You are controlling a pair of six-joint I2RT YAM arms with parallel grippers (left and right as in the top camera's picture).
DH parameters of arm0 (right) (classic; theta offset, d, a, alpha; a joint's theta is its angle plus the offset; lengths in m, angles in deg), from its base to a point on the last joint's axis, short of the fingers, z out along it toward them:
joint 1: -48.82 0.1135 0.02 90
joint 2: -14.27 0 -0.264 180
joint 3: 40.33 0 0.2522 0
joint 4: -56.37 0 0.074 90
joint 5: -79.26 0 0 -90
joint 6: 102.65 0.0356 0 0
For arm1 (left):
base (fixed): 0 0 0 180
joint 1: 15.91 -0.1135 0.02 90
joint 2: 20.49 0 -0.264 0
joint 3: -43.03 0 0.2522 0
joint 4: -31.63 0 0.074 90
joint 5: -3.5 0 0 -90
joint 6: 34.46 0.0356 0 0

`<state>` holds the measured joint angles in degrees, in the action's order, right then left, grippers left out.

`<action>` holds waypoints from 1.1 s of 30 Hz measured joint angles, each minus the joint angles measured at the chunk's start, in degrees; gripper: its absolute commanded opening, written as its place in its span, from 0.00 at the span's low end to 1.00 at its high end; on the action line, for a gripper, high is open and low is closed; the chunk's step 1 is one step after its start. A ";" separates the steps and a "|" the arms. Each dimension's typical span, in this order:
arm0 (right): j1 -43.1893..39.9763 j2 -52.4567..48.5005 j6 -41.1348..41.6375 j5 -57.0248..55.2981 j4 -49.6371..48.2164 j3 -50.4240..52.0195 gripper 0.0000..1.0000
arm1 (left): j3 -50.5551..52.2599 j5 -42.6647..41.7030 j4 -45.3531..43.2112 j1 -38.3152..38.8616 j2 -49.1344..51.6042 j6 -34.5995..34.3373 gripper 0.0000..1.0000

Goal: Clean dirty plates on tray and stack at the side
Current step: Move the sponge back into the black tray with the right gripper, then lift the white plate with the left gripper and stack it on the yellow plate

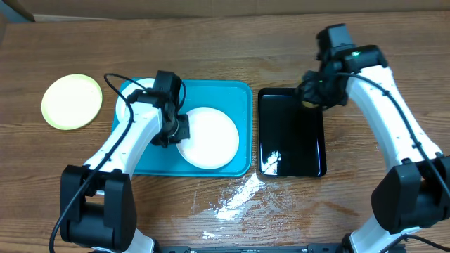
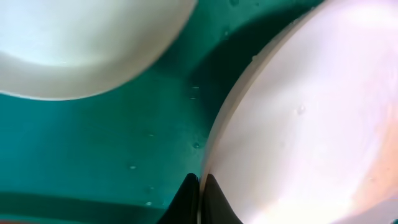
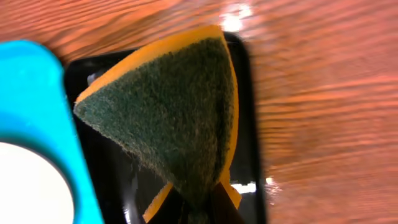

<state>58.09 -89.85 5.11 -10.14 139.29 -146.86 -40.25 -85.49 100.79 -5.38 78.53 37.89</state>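
black tray (image 1: 292,133), sponge (image 3: 180,118), wet wooden table (image 1: 211,56)

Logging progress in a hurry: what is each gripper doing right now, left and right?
Left gripper: closed, pinching the rim of the round white plate.
Right gripper: closed, holding the yellow sponge with green scouring face.

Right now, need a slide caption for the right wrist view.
Right claw pinching a folded green-and-yellow sponge over the black tray, turquoise tray at left.
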 measured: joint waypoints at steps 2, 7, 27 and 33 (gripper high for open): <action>-2.27 0.00 0.00 0.00 0.81 0.00 0.04 | -2.10 1.68 1.38 0.00 0.00 0.00 0.04; -5.51 0.00 -0.26 -0.02 1.05 0.00 0.04 | -6.91 5.99 1.97 0.00 0.00 0.00 0.04; -2.86 0.00 -1.31 6.64 -0.79 10.01 0.04 | -12.02 42.84 -3.52 19.52 0.02 4.81 0.04; -1.64 -0.31 -1.31 7.10 -7.91 17.49 0.04 | -12.24 61.42 -9.51 30.18 0.07 9.86 0.04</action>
<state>56.46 -90.15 3.80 -3.04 131.38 -129.37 -52.49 -24.07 91.28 24.80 78.60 47.75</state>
